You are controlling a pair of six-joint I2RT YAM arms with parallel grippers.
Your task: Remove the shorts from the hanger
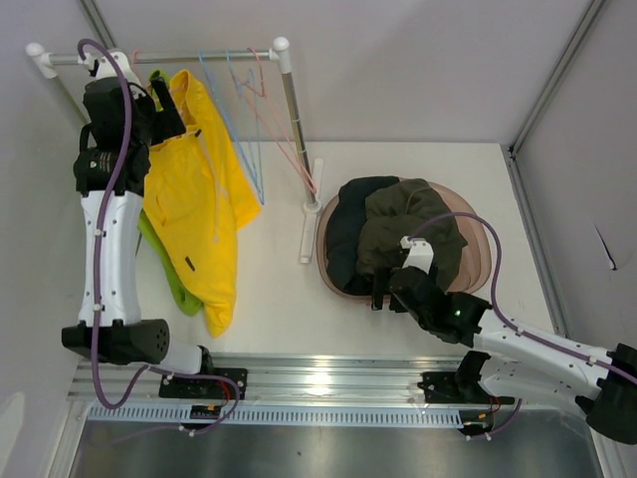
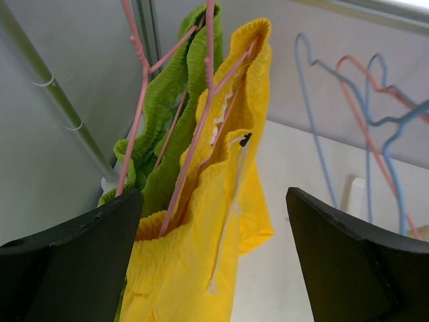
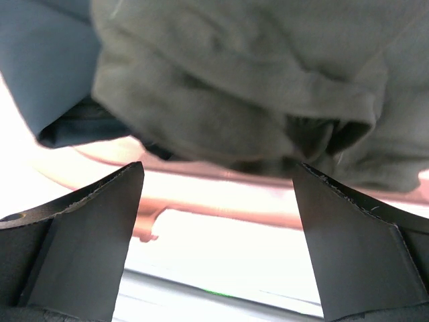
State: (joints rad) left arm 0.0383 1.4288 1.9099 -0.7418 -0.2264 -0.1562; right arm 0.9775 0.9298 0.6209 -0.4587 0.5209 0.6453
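Right gripper (image 3: 218,168): fingers spread, empty, at round pink basin's (image 1: 481,249) near rim.
Left gripper (image 2: 214,194): fingers spread, empty, beside far-left hanging pair.
Hanging, two: yellow cloth shorts (image 1: 204,199), lime green cloth shorts (image 2: 167,100).
In basin, two: black cloth shorts (image 1: 348,229), dark olive-grey cloth shorts (image 1: 403,229).
Left wrist alone: pink wire hangers (image 2: 208,94) inside waistbands.

shorts (image 1: 199,199) on rack (image 1: 296,115) left, basket (image 1: 480,249) right
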